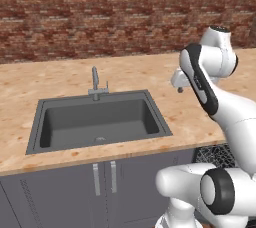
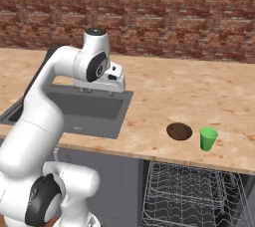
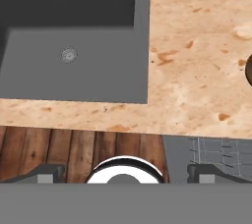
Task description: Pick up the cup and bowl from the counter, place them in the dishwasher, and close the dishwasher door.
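Behind everything runs a red brick wall [image 2: 149, 12], and below it the tan speckled counter [image 2: 164, 91] stretches across both base views, with the dark grey sink [image 1: 97, 119] set into it and a grey faucet [image 1: 95, 84] at its back edge. Under the counter sit grey cabinet doors [image 1: 60, 192] with silver handles, and to their right the open dishwasher [image 2: 199, 196] shows its wire rack [image 2: 189, 191]. From the hand camera, a wood floor [image 3: 74, 149] lies beyond the counter's front edge.

My arm [image 2: 45, 106] rises from the base, bends at the elbow and folds back over the counter beside the sink's right end. My wrist is held high and the hand points straight down, well above the worktop. My gripper [image 3: 124, 175] hangs over the counter's front edge, and its two fingertips [image 3: 47, 173] stand far apart, spread wide with nothing between them.

The brown bowl [image 2: 179, 131] lies flat on the counter near the front edge, above the dishwasher. From my hand camera it is cut off at the right border, just a dark sliver [image 3: 249, 70]. The green cup [image 2: 208, 138] stands upright just beside the bowl on its right, mouth up, long axis vertical. Both are well apart from my gripper. In the left base view my forearm hides that stretch of counter. The dishwasher door is hard to make out.
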